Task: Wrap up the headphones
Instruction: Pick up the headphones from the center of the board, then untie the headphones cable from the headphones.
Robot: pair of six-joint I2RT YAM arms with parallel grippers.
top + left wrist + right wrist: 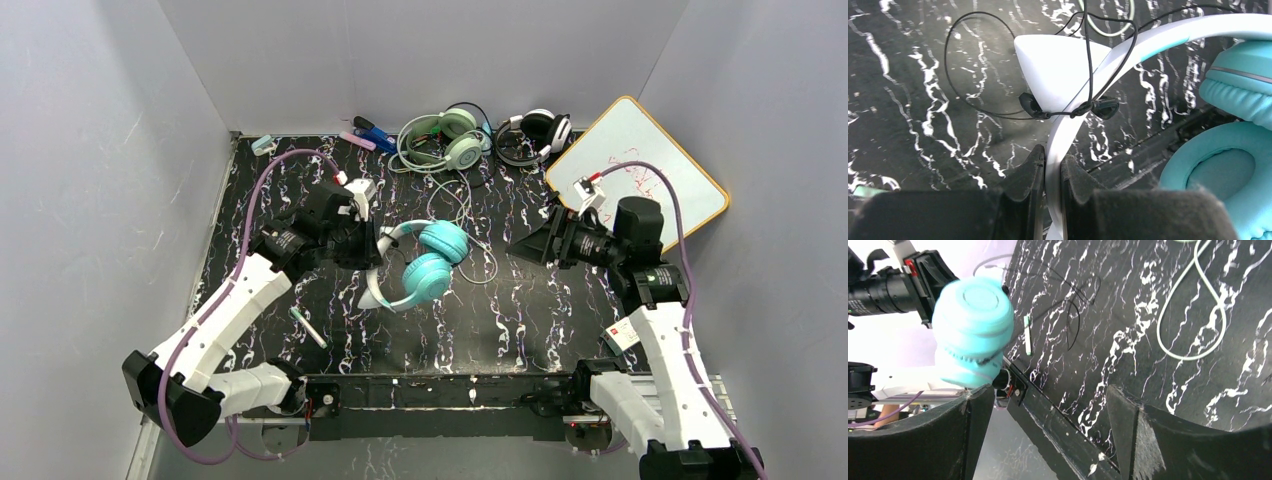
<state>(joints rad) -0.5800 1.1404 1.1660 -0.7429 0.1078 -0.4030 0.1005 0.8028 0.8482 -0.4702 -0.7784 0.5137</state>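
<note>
**Left arm gripping teal headset by its band while right arm waits open**

The teal headphones [428, 262] are being held well left of the whiteboard [640, 165] and nearer the arm bases, over the middle of the black marbled table [540, 320]. Whether the cups are touching the table is unclear. The left gripper [372, 248] is clenching the white band [1068, 125] edge-on between its pads. The headset's long axis is running from that grip rightward towards the whiteboard, with the cups at the far end.

The right gripper [525, 245], just off the whiteboard's near-left corner, is standing wide and empty. Its mouth is facing the cups from well apart, so the left arm is the nearer one.

The left wrist view is showing what the overhead view hardly does: a thin black cable [948, 75] looping over the cat ear [1053, 70] and crossing the band. The right wrist view is showing the cups stacked one above the other and a pale cable [1193, 325] lying loose on the table. The wrapping is likely depending on the right arm reaching leftward for a cable.
</note>
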